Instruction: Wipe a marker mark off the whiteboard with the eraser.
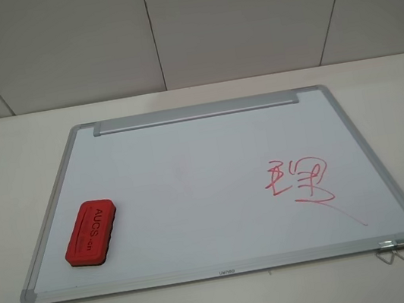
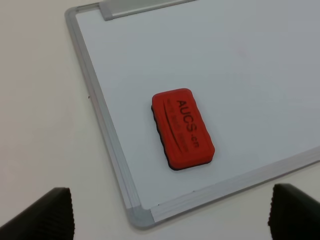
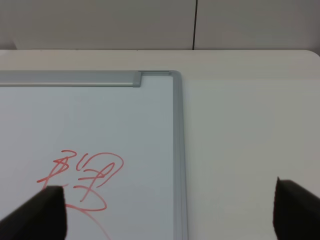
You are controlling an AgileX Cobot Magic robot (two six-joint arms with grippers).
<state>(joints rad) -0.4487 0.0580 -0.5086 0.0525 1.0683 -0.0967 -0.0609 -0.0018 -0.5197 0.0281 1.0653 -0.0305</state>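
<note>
The whiteboard point(image 1: 188, 161) lies flat on the white table. A red eraser point(image 1: 90, 232) rests on its near-left corner, label side up. A red marker mark point(image 1: 299, 182) with a trailing stroke is on the board's right half. Neither gripper shows in the exterior high view. In the left wrist view my left gripper point(image 2: 170, 215) is open and hovers above the board's corner, with the eraser point(image 2: 182, 128) ahead of it and apart from its fingertips point(image 2: 45, 215). My right gripper point(image 3: 167, 212) is also open and empty, above the board's right edge near the mark point(image 3: 85, 180).
A grey metal strip point(image 1: 196, 112) runs along the board's far edge. Two wire hanging clips point(image 1: 393, 249) stick out at the near-right corner. White table point(image 1: 3, 160) surrounds the board, and a panelled wall point(image 1: 152, 29) stands behind it.
</note>
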